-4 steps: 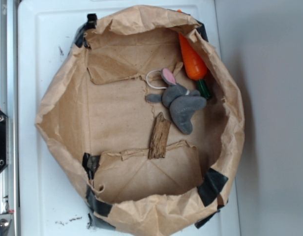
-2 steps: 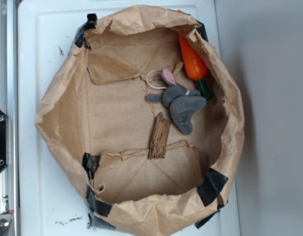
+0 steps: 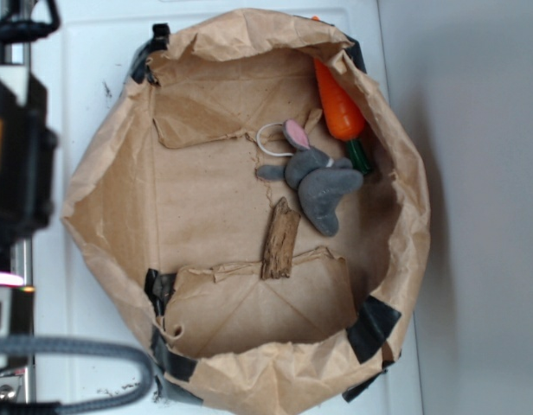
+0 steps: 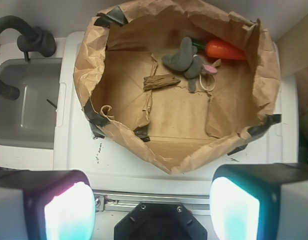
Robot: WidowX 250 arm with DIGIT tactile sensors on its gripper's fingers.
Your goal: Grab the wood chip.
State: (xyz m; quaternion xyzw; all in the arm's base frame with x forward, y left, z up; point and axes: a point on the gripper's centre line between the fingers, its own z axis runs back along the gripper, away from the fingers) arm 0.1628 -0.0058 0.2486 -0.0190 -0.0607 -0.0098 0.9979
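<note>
Inspector: Claw (image 4: pixel 151 200) is standing with its two glowing pads wide apart, gripping nothing, hovering outside the crumpled brown paper bag (image 4: pixel 119 137).

Clerk: Step in hand?

Inspector: Approach, I judge. The rough brown wood chip (image 4: pixel 161 81) is lying ahead of the claw on the bag's floor, untouched, just beside the grey plush rabbit (image 4: pixel 186 61), with the orange toy carrot (image 4: pixel 224 49) beyond. Next move is calling for reaching over the rim and descending, fingers straddling the chip.

Wood chip (image 4: pixel 161 81) beside plush rabbit (image 4: pixel 186 61)
</note>
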